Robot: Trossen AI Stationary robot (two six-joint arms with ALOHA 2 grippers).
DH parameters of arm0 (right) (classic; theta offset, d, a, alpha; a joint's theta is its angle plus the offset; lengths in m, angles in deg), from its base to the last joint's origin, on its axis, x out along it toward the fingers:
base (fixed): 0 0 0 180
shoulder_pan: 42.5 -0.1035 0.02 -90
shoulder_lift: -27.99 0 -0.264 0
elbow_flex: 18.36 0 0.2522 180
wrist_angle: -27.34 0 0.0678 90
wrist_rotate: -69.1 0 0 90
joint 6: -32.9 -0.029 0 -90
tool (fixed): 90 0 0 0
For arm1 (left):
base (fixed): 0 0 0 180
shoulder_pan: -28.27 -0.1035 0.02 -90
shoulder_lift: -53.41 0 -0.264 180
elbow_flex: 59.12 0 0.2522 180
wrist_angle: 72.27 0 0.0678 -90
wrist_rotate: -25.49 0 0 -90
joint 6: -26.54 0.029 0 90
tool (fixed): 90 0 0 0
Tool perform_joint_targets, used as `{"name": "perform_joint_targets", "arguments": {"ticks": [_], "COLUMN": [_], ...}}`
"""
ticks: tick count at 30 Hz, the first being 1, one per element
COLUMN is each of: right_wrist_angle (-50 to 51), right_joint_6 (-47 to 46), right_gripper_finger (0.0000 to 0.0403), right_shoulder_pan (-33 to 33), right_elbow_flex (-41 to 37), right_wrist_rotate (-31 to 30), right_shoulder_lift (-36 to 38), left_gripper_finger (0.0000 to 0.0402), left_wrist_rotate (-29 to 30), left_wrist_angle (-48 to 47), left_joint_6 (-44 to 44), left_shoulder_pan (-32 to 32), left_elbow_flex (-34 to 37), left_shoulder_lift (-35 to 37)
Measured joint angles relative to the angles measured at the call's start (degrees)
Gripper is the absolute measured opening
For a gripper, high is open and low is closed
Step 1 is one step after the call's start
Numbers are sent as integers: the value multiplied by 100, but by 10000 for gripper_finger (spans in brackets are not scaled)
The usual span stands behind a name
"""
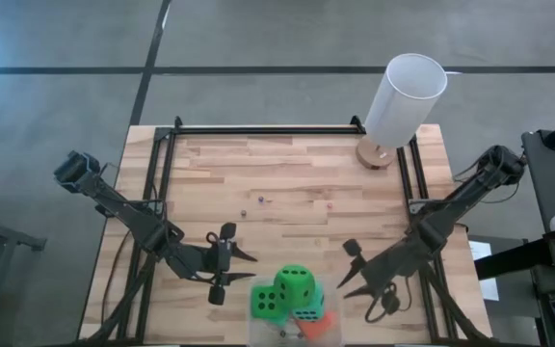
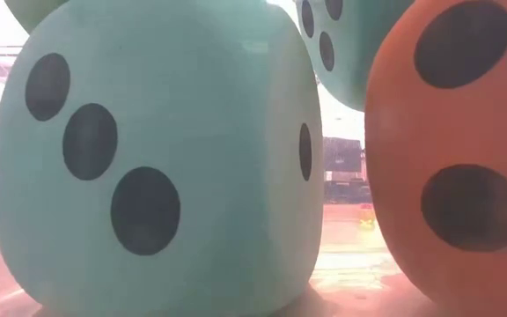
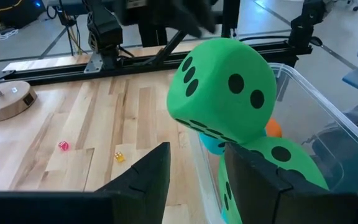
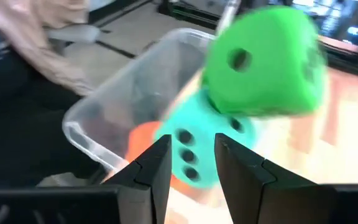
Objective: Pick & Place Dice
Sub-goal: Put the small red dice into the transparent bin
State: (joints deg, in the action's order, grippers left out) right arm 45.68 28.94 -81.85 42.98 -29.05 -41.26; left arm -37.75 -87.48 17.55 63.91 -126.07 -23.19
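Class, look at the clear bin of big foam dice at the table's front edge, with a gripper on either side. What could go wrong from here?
1. The top green die sits tilted on the pile in the clear bin; a nudge might roll it out.
2. The left gripper and right gripper flank the bin closely, so either might bump it.
3. Tiny dice lie loose on the table and might get swept off.

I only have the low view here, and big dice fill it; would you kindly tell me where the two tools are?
Observer: The left tool sits just left of the clear bin, holding nothing.
Operator: Thank you. And the right one?
Observer: The right tool hangs at the bin's right side, also empty.
Operator: What tops the pile?
Observer: A green die sits on top, above the other dice.
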Motion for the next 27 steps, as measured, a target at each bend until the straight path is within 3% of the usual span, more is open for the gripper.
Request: {"name": "perform_joint_targets", "arguments": {"ticks": [6, 11, 19, 27], "right_wrist_angle": [59, 131, 120, 223], "right_joint_6": [-492, -753, -1119, -1408], "right_gripper_finger": [120, 125, 114, 104], "right_shoulder_pan": [0, 92, 556, 1275], "right_elbow_flex": [-673, -1201, -1817, -2082], "right_wrist_rotate": [-1060, -1560, -1755, -1753], "right_shoulder_lift": [840, 1504, 2135, 2226], "left_gripper_finger": [158, 157, 152, 156], "left_wrist_rotate": [0, 0, 0, 0], "left_wrist_angle": [0, 2, 2, 2], "left_joint_6": [1, 0, 1, 2], "left_shoulder_pan": [0, 0, 0, 0], "left_elbow_flex": [0, 0, 0, 0], "left_shoulder_lift": [0, 0, 0, 0]}}
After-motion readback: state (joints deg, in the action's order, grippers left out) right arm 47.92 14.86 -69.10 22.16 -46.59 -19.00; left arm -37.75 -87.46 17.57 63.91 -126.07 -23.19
